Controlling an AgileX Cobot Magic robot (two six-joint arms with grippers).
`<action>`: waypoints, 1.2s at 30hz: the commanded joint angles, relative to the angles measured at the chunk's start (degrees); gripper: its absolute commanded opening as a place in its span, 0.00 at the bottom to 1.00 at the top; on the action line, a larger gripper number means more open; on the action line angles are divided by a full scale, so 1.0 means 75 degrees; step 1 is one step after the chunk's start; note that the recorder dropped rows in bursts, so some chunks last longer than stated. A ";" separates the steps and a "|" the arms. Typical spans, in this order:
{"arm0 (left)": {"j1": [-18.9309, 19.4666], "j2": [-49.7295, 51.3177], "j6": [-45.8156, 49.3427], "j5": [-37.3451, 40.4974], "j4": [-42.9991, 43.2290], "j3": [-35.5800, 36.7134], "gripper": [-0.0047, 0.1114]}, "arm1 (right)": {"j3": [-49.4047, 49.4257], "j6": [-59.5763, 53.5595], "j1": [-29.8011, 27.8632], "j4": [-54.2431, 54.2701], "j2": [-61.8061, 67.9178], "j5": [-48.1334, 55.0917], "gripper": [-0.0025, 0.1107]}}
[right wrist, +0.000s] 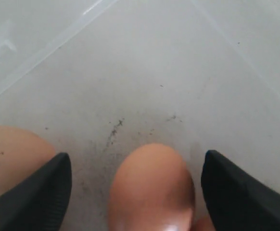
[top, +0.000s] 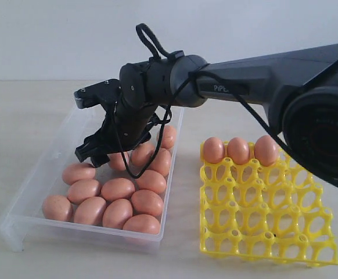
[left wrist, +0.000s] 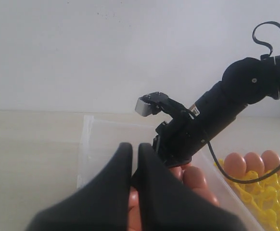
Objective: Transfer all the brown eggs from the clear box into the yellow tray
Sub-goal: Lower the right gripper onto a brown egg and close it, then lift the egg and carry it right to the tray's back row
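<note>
Right gripper [top: 83, 125] spread wide low in the clear box [top: 27, 192], one brown egg [right wrist: 152, 187] between its fingers, seemingly untouched, other brown eggs [top: 118, 189] clustered alongside, three eggs [top: 238, 150] in the yellow tray [top: 262, 232] along its far row, left gripper [left wrist: 134, 163] pinched closed, empty.

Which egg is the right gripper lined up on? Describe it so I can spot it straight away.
Start at the clear box, left of the yellow tray; the right gripper hangs open over its far end. The target is the brown egg lying on the speckled floor midway between the two black fingers. Its neighbour egg sits outside one finger, not between them.
</note>
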 commanded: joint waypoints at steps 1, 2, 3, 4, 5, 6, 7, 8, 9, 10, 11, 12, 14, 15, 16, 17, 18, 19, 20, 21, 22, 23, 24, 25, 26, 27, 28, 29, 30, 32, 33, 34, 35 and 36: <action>-0.0061 -0.0021 -0.0062 -0.0042 -0.0017 0.0020 0.08 | -0.0043 -0.0144 0.0064 0.0000 0.0060 0.0214 0.57; -0.0061 -0.0021 -0.0062 -0.0042 -0.0017 0.0020 0.08 | -0.0043 -0.0144 0.0074 0.0000 0.0060 0.0244 0.52; -0.0061 -0.0021 -0.0062 -0.0042 -0.0017 0.0020 0.08 | -0.0043 -0.0144 0.0074 0.0000 0.0060 0.0270 0.44; -0.0061 -0.0021 -0.0062 -0.0042 -0.0017 0.0020 0.08 | -0.0043 -0.0144 0.0082 0.0000 0.0060 0.0353 0.34; -0.0061 -0.0021 -0.0062 -0.0042 -0.0017 0.0020 0.08 | -0.0043 -0.0144 0.0082 0.0000 0.0060 0.0434 0.21; -0.0061 -0.0021 -0.0062 -0.0042 -0.0017 0.0020 0.08 | -0.0043 -0.0238 0.0082 -0.0045 0.0060 0.0483 0.10; -0.0061 -0.0021 -0.0062 -0.0042 -0.0017 0.0020 0.08 | -0.0043 -0.0353 0.0082 -0.0074 0.0060 0.0517 0.03; -0.0061 -0.0021 -0.0062 -0.0042 -0.0017 0.0020 0.08 | -0.0043 -0.0364 0.0082 -0.0124 0.0060 0.0533 0.02; -0.0061 -0.0021 -0.0062 -0.0042 -0.0017 0.0020 0.08 | -0.0043 -0.0364 0.0082 -0.0178 0.0046 0.0499 0.02; -0.0061 -0.0021 -0.0062 -0.0042 -0.0017 0.0020 0.08 | -0.0043 -0.0364 0.0082 -0.0274 0.0024 0.0431 0.02; -0.0061 -0.0021 -0.0062 -0.0042 -0.0017 0.0020 0.08 | -0.0043 -0.0341 0.0082 -0.0324 -0.0037 0.0339 0.02; -0.0061 -0.0021 -0.0062 -0.0011 -0.0017 0.0020 0.08 | -0.0043 -0.0209 0.0082 -0.0439 -0.0098 0.0210 0.02; -0.0061 -0.0021 -0.0062 -0.0011 -0.0017 0.0020 0.08 | -0.0043 0.0164 0.0082 -0.0782 -0.0270 -0.0003 0.02; -0.0061 -0.0021 -0.0062 -0.0011 -0.0017 0.0020 0.08 | -0.0043 0.0375 0.0082 -0.0976 -0.0389 -0.0107 0.02; -0.0061 -0.0021 -0.0062 -0.0011 -0.0017 0.0020 0.08 | -0.0029 0.0519 0.0082 -0.1122 -0.0492 -0.0160 0.02; -0.0061 -0.0021 -0.0062 -0.0011 -0.0017 0.0020 0.08 | -0.0029 0.0644 0.0082 -0.1283 -0.0605 -0.0179 0.02; -0.0061 -0.0021 -0.0062 -0.0011 -0.0017 0.0020 0.08 | 0.0002 0.0705 0.0082 -0.1386 -0.0728 -0.0255 0.02; -0.0061 -0.0021 -0.0062 -0.0011 -0.0017 0.0020 0.08 | 0.0098 0.0817 0.0082 -0.1513 -0.0874 -0.0431 0.02; -0.0061 -0.0021 -0.0062 -0.0011 -0.0017 0.0020 0.08 | 0.0262 0.1006 0.0082 -0.1689 -0.1040 -0.0705 0.02; -0.0061 -0.0021 -0.0062 -0.0011 -0.0017 0.0020 0.08 | 0.0478 0.1170 0.0082 -0.1886 -0.1226 -0.1042 0.02; -0.0061 -0.0021 -0.0062 -0.0011 -0.0017 0.0020 0.08 | 0.0750 0.1404 0.0082 -0.2104 -0.1381 -0.1339 0.02; -0.0061 -0.0021 -0.0062 -0.0011 -0.0017 0.0020 0.08 | 0.1066 0.1741 0.0082 -0.2341 -0.1582 -0.1747 0.02; -0.0061 -0.0021 -0.0062 -0.0011 -0.0017 0.0020 0.08 | 0.1428 0.2102 0.0082 -0.2700 -0.1790 -0.2185 0.02; -0.0061 -0.0021 -0.0062 -0.0011 -0.0017 0.0020 0.08 | 0.1735 0.2451 0.0082 -0.3040 -0.1961 -0.2533 0.02; -0.0061 -0.0021 -0.0062 -0.0011 -0.0017 0.0020 0.08 | 0.2136 0.2954 0.0082 -0.3503 -0.2177 -0.2979 0.02; -0.0061 -0.0021 -0.0062 -0.0011 -0.0017 0.0020 0.08 | 0.2537 0.3344 0.0063 -0.4005 -0.2393 -0.3419 0.02; -0.0061 -0.0021 -0.0062 -0.0011 -0.0017 0.0020 0.08 | 0.2852 0.3824 0.0032 -0.4390 -0.2605 -0.3837 0.02; -0.0061 -0.0021 -0.0062 -0.0011 -0.0017 0.0020 0.08 | 0.3228 0.4252 -0.0020 -0.4833 -0.2817 -0.4236 0.02; -0.0061 -0.0021 -0.0062 -0.0011 -0.0017 0.0020 0.08 | 0.3572 0.4553 -0.0111 -0.5177 -0.3019 -0.4551 0.02; -0.0061 -0.0021 -0.0062 -0.0011 -0.0017 0.0020 0.08 | 0.4176 0.4738 -0.0329 -0.5255 -0.3401 -0.4999 0.02; -0.0061 -0.0021 -0.0062 -0.0011 -0.0017 0.0020 0.08 | 0.4392 0.4775 -0.0424 -0.5202 -0.3547 -0.5112 0.02; -0.0061 -0.0021 -0.0062 -0.0011 -0.0017 0.0020 0.08 | 0.4656 0.4809 -0.0529 -0.5181 -0.3693 -0.5241 0.02; -0.0061 -0.0021 -0.0062 -0.0011 -0.0017 0.0020 0.08 | 0.4908 0.4809 -0.0690 -0.5077 -0.3904 -0.5372 0.02; -0.0061 -0.0021 -0.0062 -0.0028 -0.0017 0.0020 0.08 | 0.5152 0.4809 -0.0797 -0.5043 -0.4050 -0.5438 0.02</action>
